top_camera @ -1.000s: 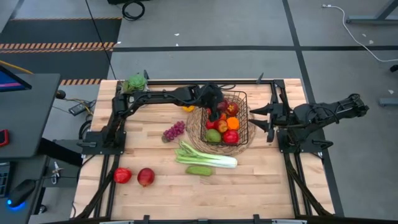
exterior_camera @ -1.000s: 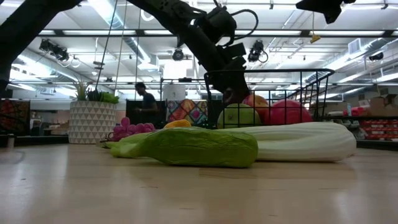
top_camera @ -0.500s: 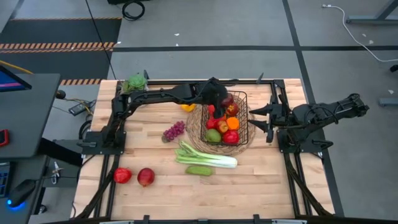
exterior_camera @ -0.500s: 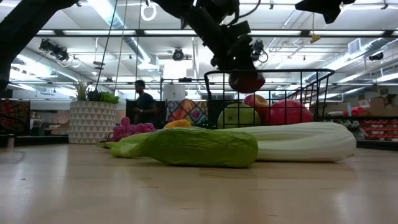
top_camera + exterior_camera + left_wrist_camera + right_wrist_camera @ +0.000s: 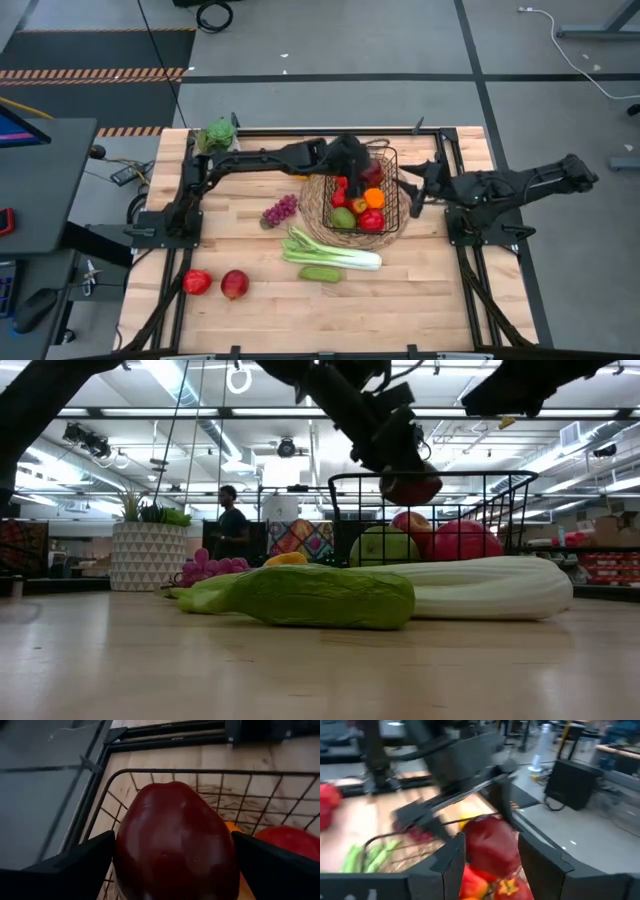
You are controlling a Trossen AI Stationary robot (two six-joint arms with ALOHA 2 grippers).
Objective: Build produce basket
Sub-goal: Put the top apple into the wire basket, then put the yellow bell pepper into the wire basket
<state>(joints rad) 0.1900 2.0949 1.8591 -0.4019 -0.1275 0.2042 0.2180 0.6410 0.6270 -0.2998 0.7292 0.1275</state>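
Above the basket [image 5: 365, 190], at its far rim, the left hand [image 5: 365, 172] pinches a dark red apple [image 5: 175, 842] between its fingers; the open basket lies straight below, so releasing should only need a short drop. Right hand [image 5: 412, 186] hangs just beside the basket's right wall, fingers spread, gripping nothing. Leek [image 5: 330, 250], cucumber [image 5: 320, 273], grapes [image 5: 279, 210] and two apples [image 5: 215, 283] wait on the surface [image 5: 420, 290]; the basket floor beneath the held apple is hidden.
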